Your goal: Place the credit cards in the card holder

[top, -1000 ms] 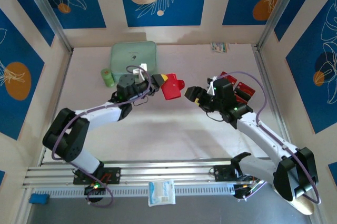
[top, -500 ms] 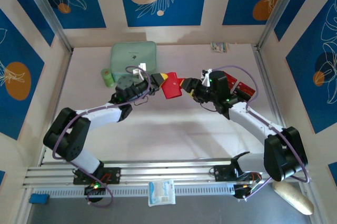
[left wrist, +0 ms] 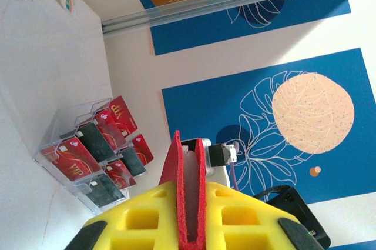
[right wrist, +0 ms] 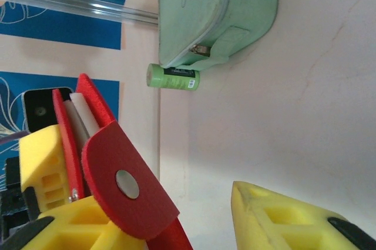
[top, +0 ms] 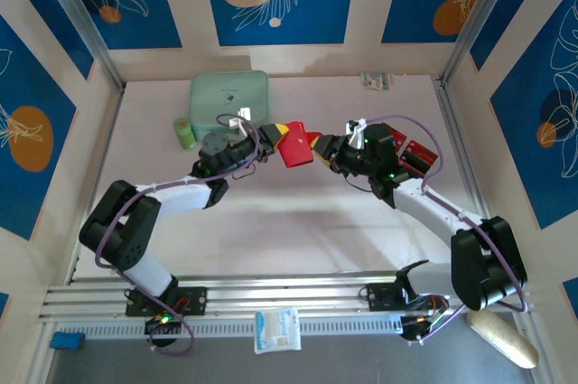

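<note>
Cards (left wrist: 73, 162) fill clear stand (left wrist: 66, 119); card holder (top: 293, 151) shows pale sleeves.

White arms (top: 172, 192), black joints — purple cables (top: 397, 116), yellow claw pads (right wrist: 276, 217).

The card holder (right wrist: 111, 156) looks matt and finely grained, like felt or soft leatherette, with a small, shiny metal snap (right wrist: 127, 183). The fingers (left wrist: 235, 217) are yellow moulded plastic, dull rather than glossy. The cards (left wrist: 73, 159) are glossy plastic, standing in a clear, shiny plastic stand (left wrist: 61, 129). The mint case (right wrist: 217, 9) is smooth with a soft satin sheen. The table (right wrist: 282, 109) is matt, pale and faintly scuffed. The rail (top: 289, 286) is brushed metal.
</note>
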`<state>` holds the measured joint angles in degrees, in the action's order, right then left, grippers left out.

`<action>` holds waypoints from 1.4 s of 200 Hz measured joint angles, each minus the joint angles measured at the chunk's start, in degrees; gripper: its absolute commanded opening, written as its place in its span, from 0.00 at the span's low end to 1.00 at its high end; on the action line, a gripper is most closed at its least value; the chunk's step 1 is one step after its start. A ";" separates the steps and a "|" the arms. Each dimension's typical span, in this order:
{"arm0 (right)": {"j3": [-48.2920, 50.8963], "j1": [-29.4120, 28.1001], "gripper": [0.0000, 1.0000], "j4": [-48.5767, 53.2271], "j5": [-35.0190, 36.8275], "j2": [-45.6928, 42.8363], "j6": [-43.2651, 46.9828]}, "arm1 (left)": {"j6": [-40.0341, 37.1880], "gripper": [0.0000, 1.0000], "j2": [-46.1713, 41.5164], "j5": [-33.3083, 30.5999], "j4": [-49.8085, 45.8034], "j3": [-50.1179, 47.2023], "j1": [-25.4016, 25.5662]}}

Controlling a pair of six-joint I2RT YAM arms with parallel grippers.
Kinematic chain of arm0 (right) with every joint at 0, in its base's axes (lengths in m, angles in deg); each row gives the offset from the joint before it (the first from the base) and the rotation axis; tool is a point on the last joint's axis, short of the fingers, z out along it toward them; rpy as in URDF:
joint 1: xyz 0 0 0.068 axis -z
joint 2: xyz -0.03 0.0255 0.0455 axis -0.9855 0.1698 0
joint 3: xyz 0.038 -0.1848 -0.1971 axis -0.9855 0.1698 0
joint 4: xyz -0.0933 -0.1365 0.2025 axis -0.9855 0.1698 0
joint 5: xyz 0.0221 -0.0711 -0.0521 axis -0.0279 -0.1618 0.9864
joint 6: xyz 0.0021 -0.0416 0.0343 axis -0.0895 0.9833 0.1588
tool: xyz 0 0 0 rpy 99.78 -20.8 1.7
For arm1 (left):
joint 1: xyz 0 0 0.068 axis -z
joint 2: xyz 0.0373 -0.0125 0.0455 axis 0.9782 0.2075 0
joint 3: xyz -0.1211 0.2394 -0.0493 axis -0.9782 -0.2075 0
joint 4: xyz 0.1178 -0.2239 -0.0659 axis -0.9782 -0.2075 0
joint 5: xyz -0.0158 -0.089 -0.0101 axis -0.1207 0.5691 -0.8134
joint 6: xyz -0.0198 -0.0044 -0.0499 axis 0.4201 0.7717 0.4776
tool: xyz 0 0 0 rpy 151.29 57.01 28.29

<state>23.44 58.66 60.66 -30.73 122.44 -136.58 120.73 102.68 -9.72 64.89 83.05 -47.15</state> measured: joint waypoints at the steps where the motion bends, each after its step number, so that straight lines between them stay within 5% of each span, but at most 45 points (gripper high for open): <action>1: 0.02 0.02 0.40 -0.07 -0.02 0.02 -0.02 | 0.02 0.00 0.02 0.00 0.04 0.00 0.02; 112: 1.46 1.05 0.27 -10.25 -7.61 3.82 -5.77 | 2.03 0.00 0.96 -0.04 3.32 0.00 0.04; 191: 1.46 1.42 0.00 -13.49 -10.43 4.79 -7.85 | 2.54 0.00 1.73 -0.04 5.05 0.00 0.26; 251: 1.53 1.97 0.00 -13.64 -11.52 4.70 -7.98 | 2.51 0.00 2.25 -0.04 5.70 -0.26 0.26; 280: 2.51 2.29 0.00 -13.62 -11.80 3.56 -8.28 | 2.05 0.36 3.37 -0.04 6.08 -0.83 0.26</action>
<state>25.95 60.95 47.04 -42.53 126.00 -144.86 122.78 106.04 -9.77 70.97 82.22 -46.89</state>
